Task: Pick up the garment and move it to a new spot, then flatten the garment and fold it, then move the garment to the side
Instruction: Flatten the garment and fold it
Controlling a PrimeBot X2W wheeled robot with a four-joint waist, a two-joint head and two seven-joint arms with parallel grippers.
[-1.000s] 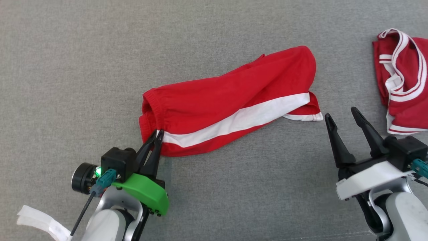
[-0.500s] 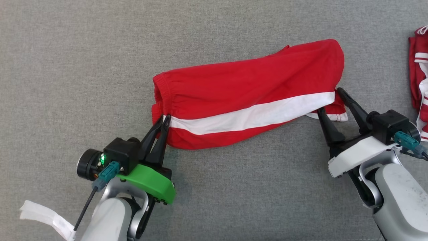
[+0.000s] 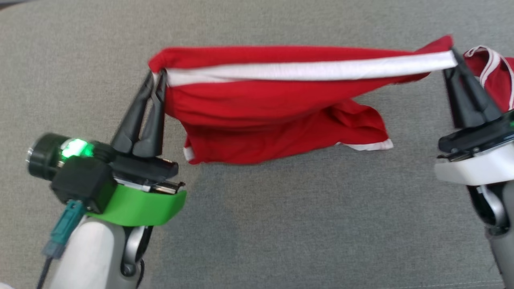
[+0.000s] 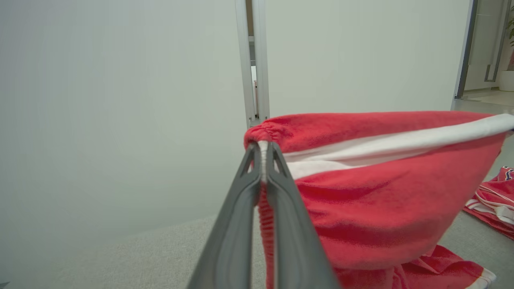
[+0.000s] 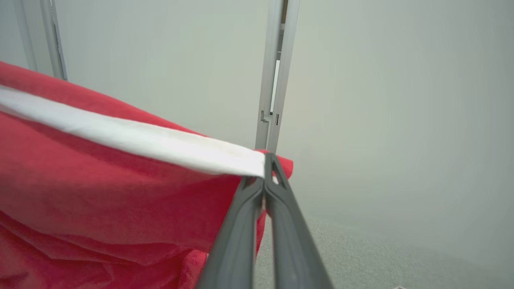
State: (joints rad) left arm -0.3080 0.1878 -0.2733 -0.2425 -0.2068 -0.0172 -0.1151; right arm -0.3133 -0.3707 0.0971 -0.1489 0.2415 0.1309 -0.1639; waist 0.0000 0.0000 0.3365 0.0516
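Your left gripper (image 3: 158, 75) pinches the waistband end of the red shorts (image 3: 261, 104), jaws shut tight on cloth. The shorts hang stretched above the grey surface (image 3: 281, 220), apparently ready to be carried to a new spot. Your right gripper (image 3: 453, 53) clamps the striped leg end, jaws closed, beside a second red garment (image 3: 496, 74).

Left gripper (image 3: 158, 74) and right gripper (image 3: 453, 51) both pinched closed, held well apart.

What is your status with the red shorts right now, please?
Left gripper shut on waistband end, right gripper shut on hem end. Red shorts lifted, stretched between them, lower folds hanging. Second red garment lies just beyond right gripper.
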